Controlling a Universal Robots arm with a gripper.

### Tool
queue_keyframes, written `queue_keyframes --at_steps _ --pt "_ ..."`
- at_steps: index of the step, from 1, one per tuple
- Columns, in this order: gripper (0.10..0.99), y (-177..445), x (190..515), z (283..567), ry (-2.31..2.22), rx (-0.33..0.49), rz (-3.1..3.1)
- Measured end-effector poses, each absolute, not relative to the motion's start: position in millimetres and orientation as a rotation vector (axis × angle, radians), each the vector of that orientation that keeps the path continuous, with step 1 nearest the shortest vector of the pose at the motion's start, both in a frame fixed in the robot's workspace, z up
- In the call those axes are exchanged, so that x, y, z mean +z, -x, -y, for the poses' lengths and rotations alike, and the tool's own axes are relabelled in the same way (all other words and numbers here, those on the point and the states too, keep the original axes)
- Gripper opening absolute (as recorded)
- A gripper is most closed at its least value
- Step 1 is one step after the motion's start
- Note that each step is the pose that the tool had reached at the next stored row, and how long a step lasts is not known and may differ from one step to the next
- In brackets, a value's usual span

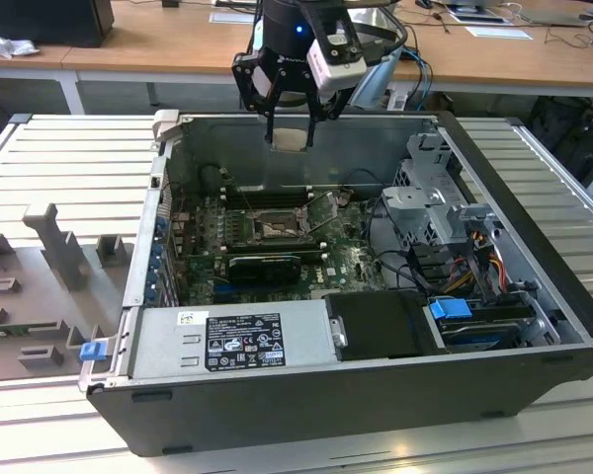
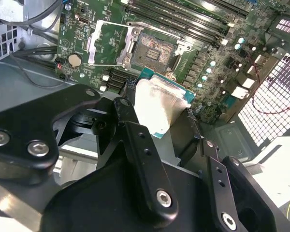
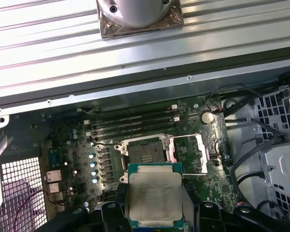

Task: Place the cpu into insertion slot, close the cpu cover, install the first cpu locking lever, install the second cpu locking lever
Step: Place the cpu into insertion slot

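Gripper (image 1: 289,130) is clenching on the one cpu (image 1: 291,140), and in the exterior view I am watching it hang above the open case (image 1: 326,405). Both wrist views are giving me more: fingers (image 2: 135,137) are pinching the cpu's opposite edges, the single insertion slot (image 3: 145,152) is lying bare below, and its one cpu cover (image 3: 188,153) is lying flipped open beside it.

No text can be read. In the exterior view, a black label (image 1: 245,342) with white print and a small white sticker (image 1: 192,319) stand on the grey power supply (image 1: 304,336), their lettering too small to make out. In the first wrist view, the cpu (image 3: 155,198) presents a pale, smeared face without legible marking.
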State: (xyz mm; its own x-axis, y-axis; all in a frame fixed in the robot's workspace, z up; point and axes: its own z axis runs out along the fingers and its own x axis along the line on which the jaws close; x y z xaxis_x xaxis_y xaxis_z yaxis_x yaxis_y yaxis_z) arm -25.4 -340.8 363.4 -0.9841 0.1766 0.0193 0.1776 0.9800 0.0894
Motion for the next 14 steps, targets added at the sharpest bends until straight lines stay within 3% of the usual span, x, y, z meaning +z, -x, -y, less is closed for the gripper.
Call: queue_keyframes --at_steps 14 --pt "0.529 25.4 363.4 340.8 0.334 -0.142 3.111"
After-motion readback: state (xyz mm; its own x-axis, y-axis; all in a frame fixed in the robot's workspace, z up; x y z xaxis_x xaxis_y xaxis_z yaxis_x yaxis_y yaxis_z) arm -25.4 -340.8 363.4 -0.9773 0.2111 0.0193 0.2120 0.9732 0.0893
